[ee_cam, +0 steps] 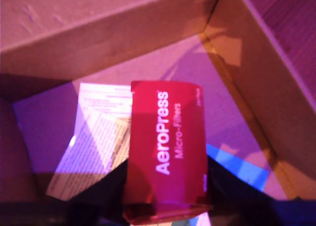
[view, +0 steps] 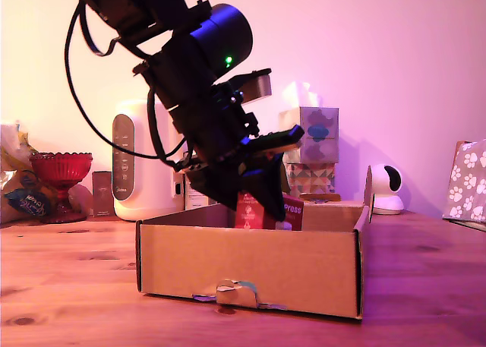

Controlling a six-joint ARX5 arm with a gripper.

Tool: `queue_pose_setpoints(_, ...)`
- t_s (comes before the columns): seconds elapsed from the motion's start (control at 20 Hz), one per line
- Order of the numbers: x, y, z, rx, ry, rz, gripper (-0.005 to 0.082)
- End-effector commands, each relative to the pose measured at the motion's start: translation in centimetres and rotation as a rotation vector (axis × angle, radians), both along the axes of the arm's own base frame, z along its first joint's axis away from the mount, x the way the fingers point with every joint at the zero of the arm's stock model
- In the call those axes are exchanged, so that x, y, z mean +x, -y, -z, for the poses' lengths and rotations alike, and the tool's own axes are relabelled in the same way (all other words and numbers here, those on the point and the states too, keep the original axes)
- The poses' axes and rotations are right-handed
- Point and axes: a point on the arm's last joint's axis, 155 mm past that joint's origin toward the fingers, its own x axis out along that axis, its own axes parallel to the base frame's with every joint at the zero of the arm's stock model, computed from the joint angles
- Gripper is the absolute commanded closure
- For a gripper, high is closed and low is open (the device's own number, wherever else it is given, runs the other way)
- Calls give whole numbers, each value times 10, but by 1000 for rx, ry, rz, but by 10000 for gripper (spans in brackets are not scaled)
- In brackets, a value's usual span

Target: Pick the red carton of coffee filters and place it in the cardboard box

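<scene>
This looks like a room in a home. A knotty wooden surface against a plain wall carries a red glass goblet, tissue boxes, a white appliance and a small white camera.

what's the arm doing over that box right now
A single robot arm is reaching down into the cardboard box with its tool closed on the red carton of coffee filters. The carton is inside the box walls, above a printed paper sheet lying on the box floor. Whether the carton already touches the floor cannot be told. On the table behind stand a red glass goblet and a tissue box.
</scene>
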Motion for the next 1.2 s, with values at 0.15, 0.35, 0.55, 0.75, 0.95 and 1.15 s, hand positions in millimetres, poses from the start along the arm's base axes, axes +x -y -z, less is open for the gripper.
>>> queue_pose_setpoints(0.15, -9, 1, -45, -57, 35, 25, 98)
queue_pose_setpoints(0.35, -12, -12, -88, -82, 103, 1, 155)
queue_pose_setpoints(0.55, -14, -20, -93, -61, 119, 18, 704)
queue_pose_setpoints(0.75, -5, -24, -93, -102, 170, -1, 793)
queue_pose_setpoints(0.95, 6, -58, -98, -176, 264, -110, 793)
queue_pose_setpoints(1.15, 8, -126, -104, -251, 344, -298, 793)
